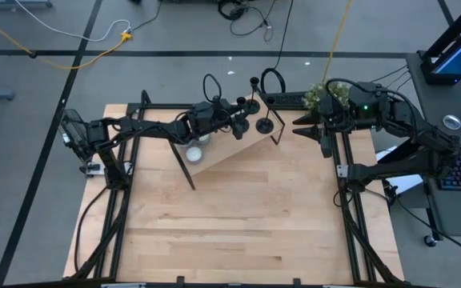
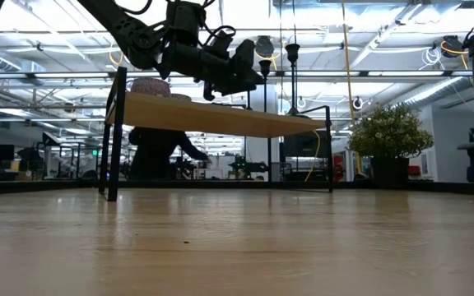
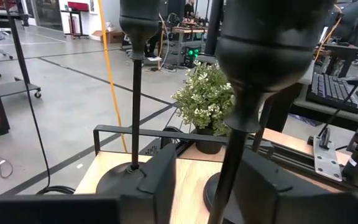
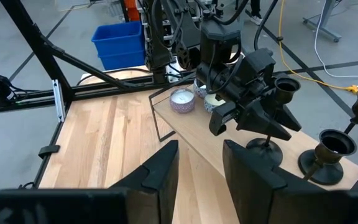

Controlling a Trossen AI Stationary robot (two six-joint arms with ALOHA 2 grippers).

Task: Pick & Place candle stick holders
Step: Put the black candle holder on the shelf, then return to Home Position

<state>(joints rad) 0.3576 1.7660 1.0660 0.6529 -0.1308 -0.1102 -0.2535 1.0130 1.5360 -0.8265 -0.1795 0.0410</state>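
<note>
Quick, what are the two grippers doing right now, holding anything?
Left gripper: open, with its fingers on either side of a candle stick holder stem, not clamped.
Right gripper: open, holding nothing.

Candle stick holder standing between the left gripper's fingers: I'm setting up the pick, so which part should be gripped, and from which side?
Probably best to grip the candle stick holder on its thin upright stem, below the wide cup and above the round base. Come in level from the left arm's side, as the open left gripper stands now; another holder stands beyond it.
</note>
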